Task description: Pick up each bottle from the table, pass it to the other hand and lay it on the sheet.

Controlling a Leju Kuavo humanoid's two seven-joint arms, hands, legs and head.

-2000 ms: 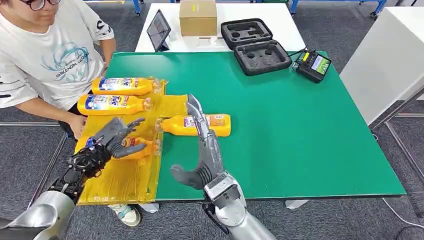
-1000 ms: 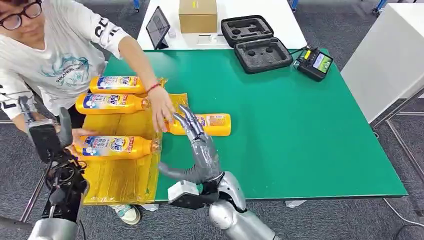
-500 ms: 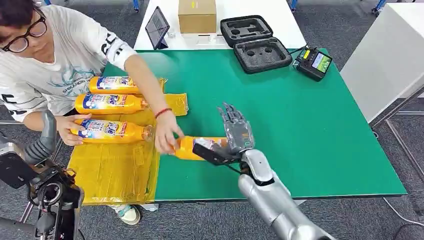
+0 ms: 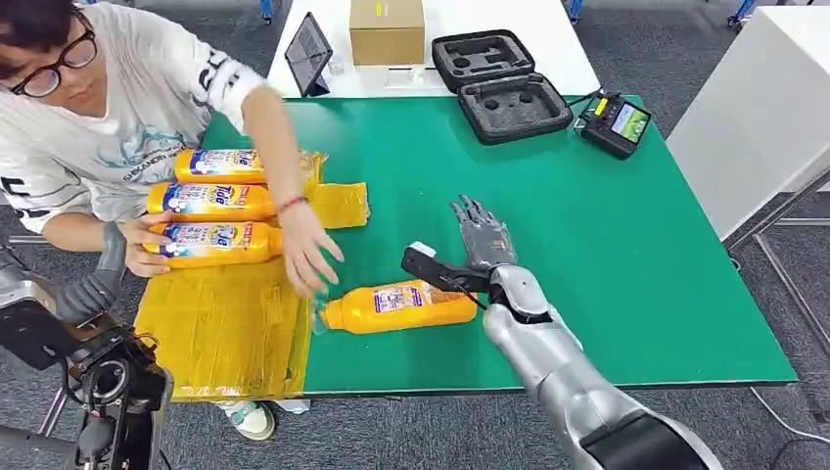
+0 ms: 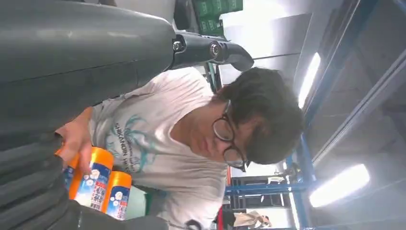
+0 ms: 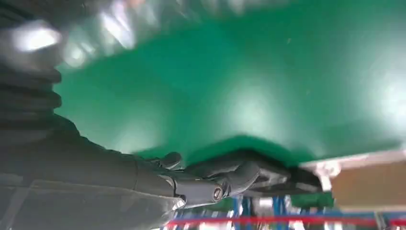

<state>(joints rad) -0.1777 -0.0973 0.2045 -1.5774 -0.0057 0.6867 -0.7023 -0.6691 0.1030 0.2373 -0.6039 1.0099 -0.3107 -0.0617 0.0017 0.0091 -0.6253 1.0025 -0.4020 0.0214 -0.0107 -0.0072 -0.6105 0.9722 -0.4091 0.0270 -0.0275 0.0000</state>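
We see a green table (image 4: 587,245) with a yellow sheet (image 4: 220,328) at its left edge. Three orange bottles (image 4: 210,201) lie on the sheet's far half, where a person's hands (image 4: 303,250) rest on and near them. A fourth bottle (image 4: 396,305) lies on the table just right of the sheet. The right hand (image 4: 480,245) hovers beside it, fingers spread, holding nothing. The left hand (image 4: 93,284), left of the sheet, holds nothing; we cannot tell its finger posture.

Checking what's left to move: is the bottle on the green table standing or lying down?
Lying on its side: the bottle rests lengthwise on the green table, off the sheet, beside the right hand.
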